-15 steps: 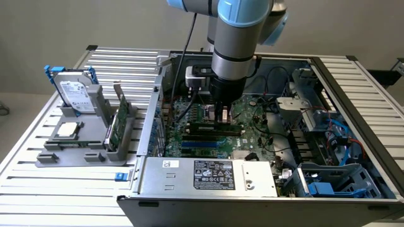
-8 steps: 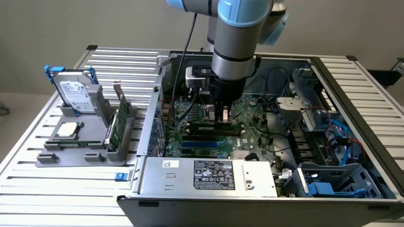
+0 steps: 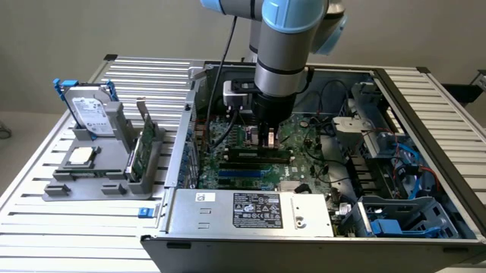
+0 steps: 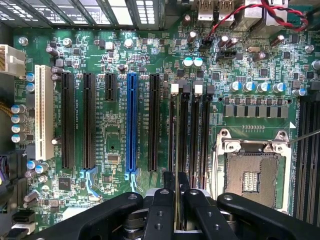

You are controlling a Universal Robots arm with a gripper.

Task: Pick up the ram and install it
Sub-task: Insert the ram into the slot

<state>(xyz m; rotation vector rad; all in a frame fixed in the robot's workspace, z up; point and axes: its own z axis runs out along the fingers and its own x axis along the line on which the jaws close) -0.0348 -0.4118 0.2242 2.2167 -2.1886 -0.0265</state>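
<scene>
- While the arm is reaching into the open computer case (image 3: 425, 170), the long thin dark-green ram stick (image 4: 176, 150) is being gripped edge-on by the black tool (image 4: 176, 192).
- The stick is being held over a black memory slot (image 4: 184, 135) beside the silver processor socket (image 4: 252, 175).

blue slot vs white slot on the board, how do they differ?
Colour: the blue slot is blue, the white slot cream-white. Width: the white slot is broader. Place: the blue slot has black slots on both sides; the white slot ends the row. Both are empty and parallel.
</scene>
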